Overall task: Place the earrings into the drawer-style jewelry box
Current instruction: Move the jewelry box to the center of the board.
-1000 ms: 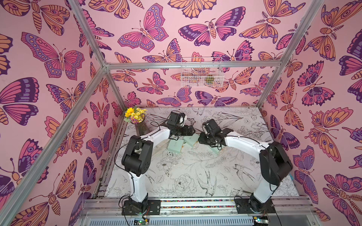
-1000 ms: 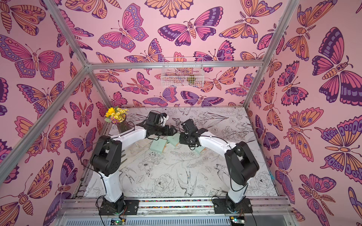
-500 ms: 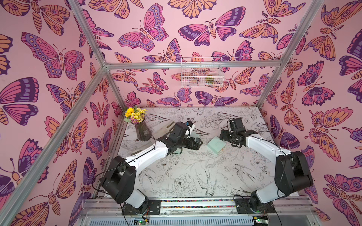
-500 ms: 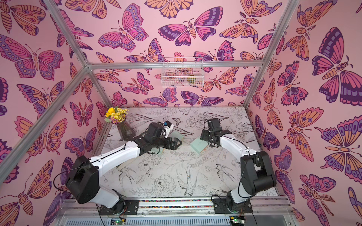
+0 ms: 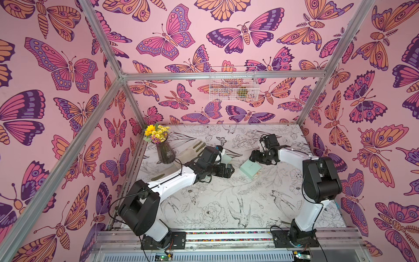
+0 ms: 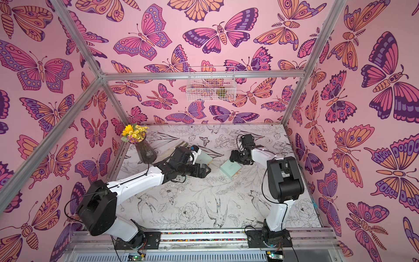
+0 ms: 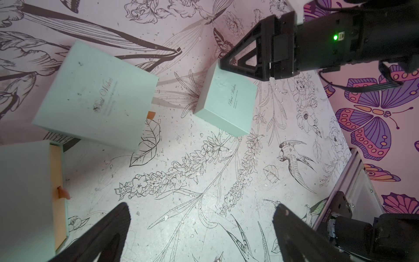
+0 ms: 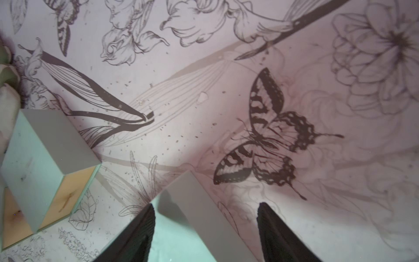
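Near the middle of the flower-printed tabletop [image 5: 215, 204], the right gripper [image 8: 205, 206] straddles a corner of a small mint-green cardboard jewelry box [image 7: 226, 104], fingers apart, clamping nothing. The left gripper [image 7: 201, 205] hovers over bare print, released wide and empty. Beside it a second mint-green box [image 7: 25, 192] shows its tan drawer [image 7: 55, 172] pushed shut. No earrings can be made out anywhere. This looks like box preparation; next, the earrings must be located and a drawer opened and held steady

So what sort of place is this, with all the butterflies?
Probably a staged robot test booth: left arm and right arm bolted to a rail, butterfly-papered walls on a metal frame, a flower vase.
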`<state>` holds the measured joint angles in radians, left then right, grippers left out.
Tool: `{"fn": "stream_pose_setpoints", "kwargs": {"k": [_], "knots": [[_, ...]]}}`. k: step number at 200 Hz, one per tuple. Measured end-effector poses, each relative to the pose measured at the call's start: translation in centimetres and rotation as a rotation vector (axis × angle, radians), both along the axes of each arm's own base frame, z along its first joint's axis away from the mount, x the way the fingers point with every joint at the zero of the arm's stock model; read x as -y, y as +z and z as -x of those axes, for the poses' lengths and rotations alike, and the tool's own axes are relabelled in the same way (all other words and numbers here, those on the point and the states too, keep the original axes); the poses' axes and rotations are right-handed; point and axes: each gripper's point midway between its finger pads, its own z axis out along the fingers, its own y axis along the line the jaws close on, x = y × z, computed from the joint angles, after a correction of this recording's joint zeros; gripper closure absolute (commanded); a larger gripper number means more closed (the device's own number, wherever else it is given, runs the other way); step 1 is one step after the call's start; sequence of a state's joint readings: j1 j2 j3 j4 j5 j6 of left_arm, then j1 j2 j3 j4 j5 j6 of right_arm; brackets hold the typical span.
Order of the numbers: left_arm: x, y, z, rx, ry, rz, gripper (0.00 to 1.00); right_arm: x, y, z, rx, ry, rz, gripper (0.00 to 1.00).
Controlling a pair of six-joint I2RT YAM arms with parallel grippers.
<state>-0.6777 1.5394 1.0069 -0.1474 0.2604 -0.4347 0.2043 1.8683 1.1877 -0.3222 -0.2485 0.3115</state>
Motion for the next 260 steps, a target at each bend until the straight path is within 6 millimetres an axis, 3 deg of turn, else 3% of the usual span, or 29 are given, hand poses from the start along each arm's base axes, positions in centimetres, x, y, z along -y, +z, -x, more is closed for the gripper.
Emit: {"fn": "stream_pose_setpoints", "kwargs": {"k": [47, 76, 163, 179, 211, 247, 260], "knots": [[-2.2, 0.5, -1.1, -0.004, 0.065, 0.013, 0.0, -1.8, -0.4, 0.9, -0.037, 0.114, -0.072, 0.45], [-3.5, 0.7, -1.4, -0.003, 0.094, 0.018, 0.0, -3.2, -0.4, 2.0, -0.063, 0.173, -0.111, 0.49], [-4.5, -2.4, 1.0, -0.092, 0.078, -0.017, 0.0, -13.3, -0.8, 8.9, -0.123, 0.465, -0.177, 0.48], [-4.7, -2.5, 1.3, -0.098, 0.08, -0.019, 0.0, -14.4, -0.8, 9.6, -0.122, 0.495, -0.186, 0.41], [-4.6, -2.6, 1.4, -0.102, 0.072, -0.018, 0.11, -13.2, 0.0, 10.0, -0.079, 0.44, -0.143, 0.37], [-2.7, -3.5, 0.6, -0.134, -0.006, -0.016, 0.25, -10.1, 5.2, 10.7, 0.079, 0.34, -0.092, 0.42], [-1.6, -4.0, 0.0, -0.143, -0.038, -0.018, 0.3, -9.1, 6.1, 11.8, 0.106, 0.319, -0.093, 0.45]]}}
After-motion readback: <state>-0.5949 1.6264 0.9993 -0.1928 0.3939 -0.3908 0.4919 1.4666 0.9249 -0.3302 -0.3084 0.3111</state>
